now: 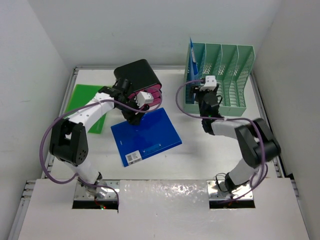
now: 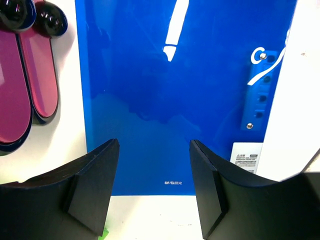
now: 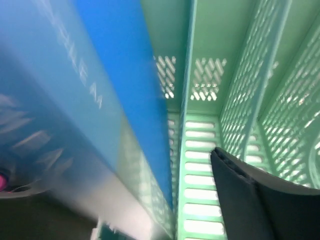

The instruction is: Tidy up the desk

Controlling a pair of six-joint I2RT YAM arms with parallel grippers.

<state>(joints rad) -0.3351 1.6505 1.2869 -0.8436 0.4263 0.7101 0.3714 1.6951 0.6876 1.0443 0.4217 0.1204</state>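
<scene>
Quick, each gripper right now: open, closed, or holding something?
Left gripper: open, empty, above the flat glossy blue plastic folder.
Right gripper: open; one finger shows inside the green slotted file rack.

Plain white walls on three sides; even, diffuse lighting, soft shadows.

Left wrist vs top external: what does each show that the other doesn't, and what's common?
Left wrist only: the left gripper seen plainly open, and a small white brand print at the blue folder edge nearest it. Top external only: the green file rack, an upright blue file in its leftmost slot, the right gripper at that slot, and a green sheet at the far left. Shared: the blue folder flat on the desk, its white label, and the pink drawer fronts.
</scene>
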